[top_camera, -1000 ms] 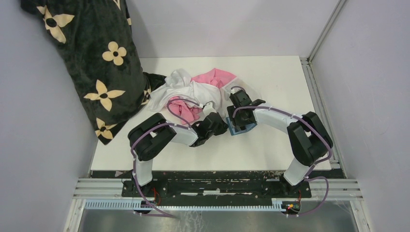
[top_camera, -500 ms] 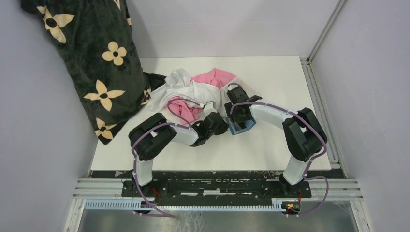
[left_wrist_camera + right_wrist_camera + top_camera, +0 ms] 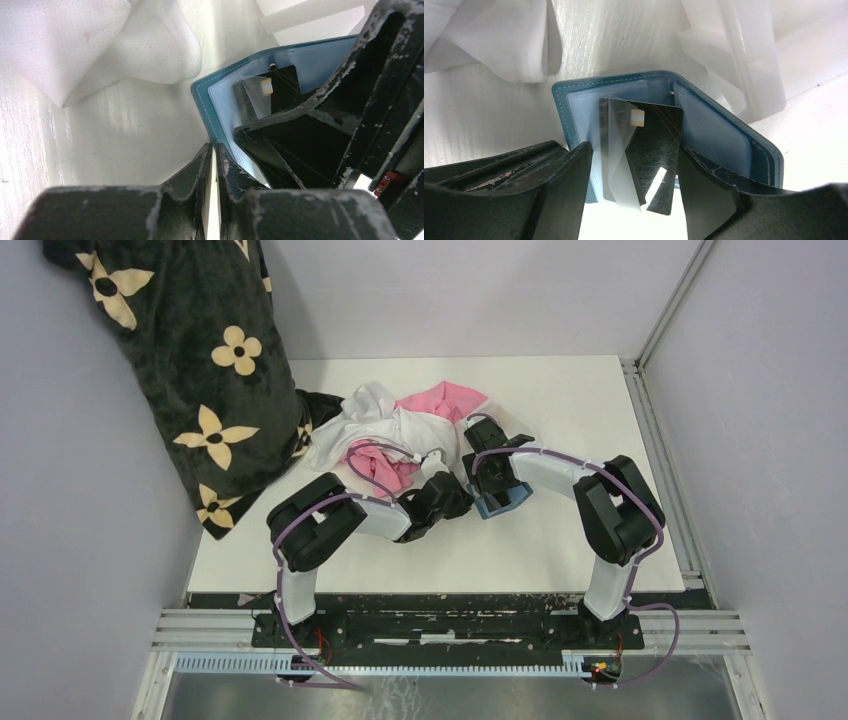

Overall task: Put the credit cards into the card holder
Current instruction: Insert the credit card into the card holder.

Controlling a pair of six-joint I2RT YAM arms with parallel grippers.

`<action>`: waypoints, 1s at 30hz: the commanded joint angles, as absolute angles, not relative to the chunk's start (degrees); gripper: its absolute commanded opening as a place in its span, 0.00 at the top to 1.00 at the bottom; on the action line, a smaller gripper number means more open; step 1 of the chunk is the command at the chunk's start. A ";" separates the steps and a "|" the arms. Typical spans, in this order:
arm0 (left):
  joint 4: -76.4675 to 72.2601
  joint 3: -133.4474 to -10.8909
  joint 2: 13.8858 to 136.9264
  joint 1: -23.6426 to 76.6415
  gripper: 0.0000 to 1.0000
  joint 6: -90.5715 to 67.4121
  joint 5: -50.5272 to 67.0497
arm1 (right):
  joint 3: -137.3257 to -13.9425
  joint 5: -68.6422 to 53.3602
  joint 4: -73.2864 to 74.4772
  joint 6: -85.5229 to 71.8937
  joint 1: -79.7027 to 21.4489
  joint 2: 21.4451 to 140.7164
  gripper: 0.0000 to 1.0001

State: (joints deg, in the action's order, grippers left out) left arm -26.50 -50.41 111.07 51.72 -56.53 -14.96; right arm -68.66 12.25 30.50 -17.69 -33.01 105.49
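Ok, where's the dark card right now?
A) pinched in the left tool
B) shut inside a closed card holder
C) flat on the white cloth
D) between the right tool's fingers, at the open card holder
D: the right wrist view shows the dark card between the two fingers of the right tool, in front of the teal card holder, which lies open.

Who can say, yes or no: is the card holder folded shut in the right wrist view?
No: the card holder lies spread open, its clear inner pockets showing and a dark card over its middle.
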 commanded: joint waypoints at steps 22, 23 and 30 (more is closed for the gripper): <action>-17.57 -45.90 113.90 48.49 0.85 -56.64 -16.18 | -69.78 11.46 28.51 -17.20 -35.13 104.44 0.43; -17.64 -45.88 113.95 48.40 0.85 -56.60 -16.11 | -69.68 11.24 28.30 -17.26 -35.20 104.35 0.43; -18.36 -45.24 114.43 47.82 0.85 -56.69 -15.58 | -69.22 8.84 27.23 -17.93 -35.16 103.56 0.40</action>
State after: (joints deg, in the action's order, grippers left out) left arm -30.50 -48.53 111.37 48.77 -56.55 -14.48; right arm -68.77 10.44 28.75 -17.69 -34.83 105.60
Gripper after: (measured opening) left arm 0.155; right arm 0.574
